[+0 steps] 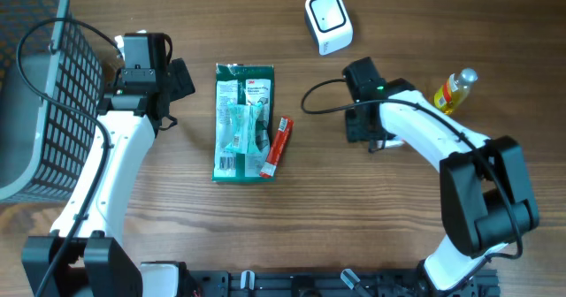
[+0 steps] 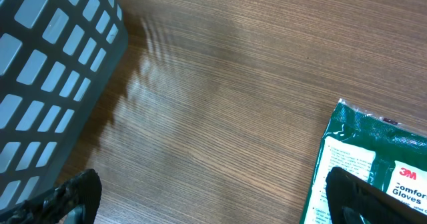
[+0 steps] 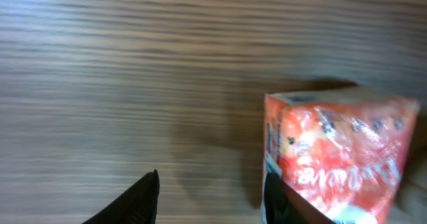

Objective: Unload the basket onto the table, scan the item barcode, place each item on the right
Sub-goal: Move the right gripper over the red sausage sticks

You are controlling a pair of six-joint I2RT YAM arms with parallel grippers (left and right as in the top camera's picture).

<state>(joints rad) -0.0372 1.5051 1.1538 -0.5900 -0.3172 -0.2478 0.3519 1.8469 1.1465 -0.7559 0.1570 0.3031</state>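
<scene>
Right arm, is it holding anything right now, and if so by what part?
Nothing held. The jaws of the right gripper stand apart with nothing between them; the orange packet lies outside them.

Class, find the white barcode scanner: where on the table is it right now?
In the overhead view, the white scanner sits near the top edge, right of centre, up-left of the yellow bottle and up-right of the green glove pack.

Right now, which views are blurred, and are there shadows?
Right wrist view is smeared: the red packet has blurred print. Left wrist view is sharper, the basket casting a soft shadow. Overhead view is crisp and evenly lit.
</scene>
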